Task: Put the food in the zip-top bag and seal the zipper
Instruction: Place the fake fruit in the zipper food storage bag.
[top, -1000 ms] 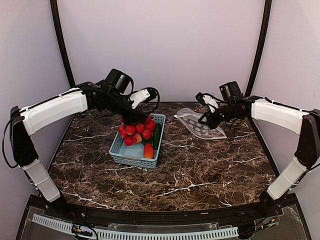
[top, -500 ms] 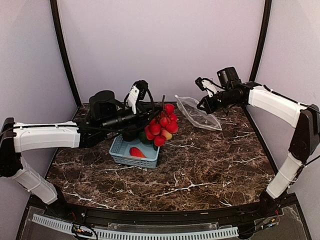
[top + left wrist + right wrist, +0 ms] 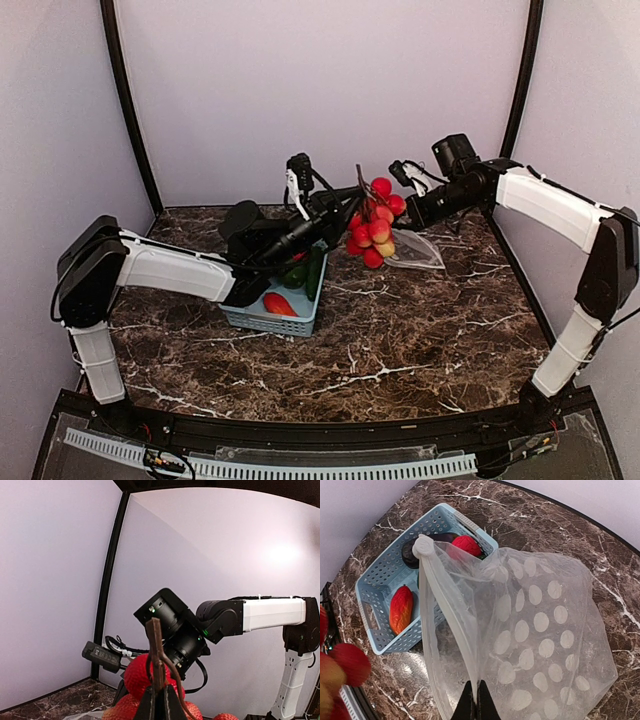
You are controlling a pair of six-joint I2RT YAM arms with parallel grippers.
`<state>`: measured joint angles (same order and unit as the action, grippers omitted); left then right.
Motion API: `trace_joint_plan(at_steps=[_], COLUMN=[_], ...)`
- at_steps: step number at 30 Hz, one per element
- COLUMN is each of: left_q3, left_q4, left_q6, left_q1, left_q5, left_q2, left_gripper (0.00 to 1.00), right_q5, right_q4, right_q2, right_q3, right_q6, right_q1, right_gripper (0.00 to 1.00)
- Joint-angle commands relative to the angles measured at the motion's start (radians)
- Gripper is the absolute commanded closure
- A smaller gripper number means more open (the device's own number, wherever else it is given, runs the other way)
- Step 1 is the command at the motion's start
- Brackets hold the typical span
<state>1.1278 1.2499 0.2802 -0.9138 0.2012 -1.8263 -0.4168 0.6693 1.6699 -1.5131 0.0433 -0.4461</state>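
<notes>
Top external view has my left gripper (image 3: pixel 350 203) stretched out above the far middle of the tabletop (image 3: pixel 400 350), its jaws pinched together on the brown stem (image 3: pixel 156 650) of the tomato bunch (image 3: pixel 373 228). The bunch hangs in the air, clear of the marble. My left wrist camera shows that stem rising straight up from between my closed fingers (image 3: pixel 150 707), with the red tomatoes crowded round them. Just to the right of the bunch is my right gripper (image 3: pixel 412 213), near the far right corner. Its jaws are closed with no gap on the mouth edge of the bag (image 3: pixel 540 640), right beside the whitish zipper (image 3: pixel 445 615), and the slider (image 3: pixel 422 546) sits at the end away from my fingers. The dotted bag hangs open below my grip; I cannot tell whether its lower end touches the marble. The blue basket (image 3: pixel 262 316) stands left of the middle, toward the far edge. It holds an orange-red piece (image 3: pixel 401 607), a red piece (image 3: pixel 466 545), a dark piece (image 3: pixel 410 554) and a green cucumber (image 3: pixel 313 270).
</notes>
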Motion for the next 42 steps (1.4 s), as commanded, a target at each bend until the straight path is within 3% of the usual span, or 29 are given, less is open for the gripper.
trace_joint_plan(at_steps=[1,8,15,20,25,33,37,42], left_q3=[0.126,0.228,0.210,0.154,0.198,0.223,0.254,0.267], left_q4=[0.292,0.296,0.289,0.298,0.233,0.135,0.080,0.127], left_q6=[0.042,0.020,-0.066,-0.071,0.011,0.129,0.157,0.126], left_q1=[-0.022,-0.044,-0.045,-0.044,-0.046,-0.051,-0.054,-0.059], left_q5=[0.035,0.049,-0.003,-0.139,-0.262,-0.447,-0.414,-0.308], left_q2=[-0.081,-0.190,-0.252,-0.278,-0.318,-0.333,-0.335,-0.355], left_gripper=[0.99,0.99,0.99,0.99,0.99,0.99,0.99,0.99], right_q5=[-0.104,-0.196,-0.201,-0.132,-0.091,-0.112,-0.102,-0.101], right_q4=[0.043,0.067,0.055,0.028,-0.001,-0.047,-0.071,-0.080], right_q2=[-0.021,-0.031,-0.073,-0.107,-0.126,-0.150,-0.164,-0.164], right_q3=[-0.044,-0.072,-0.057,-0.049,-0.021,0.023,0.026,0.009], right_q6=[-0.043,-0.093,-0.103,-0.095,-0.075,-0.080,-0.082,-0.086], right_q1=[-0.008,-0.006,0.005,0.012,0.011,0.010,0.010,0.010], right_gripper=[1.00,1.00,1.00,1.00,1.00,1.00,1.00,1.00])
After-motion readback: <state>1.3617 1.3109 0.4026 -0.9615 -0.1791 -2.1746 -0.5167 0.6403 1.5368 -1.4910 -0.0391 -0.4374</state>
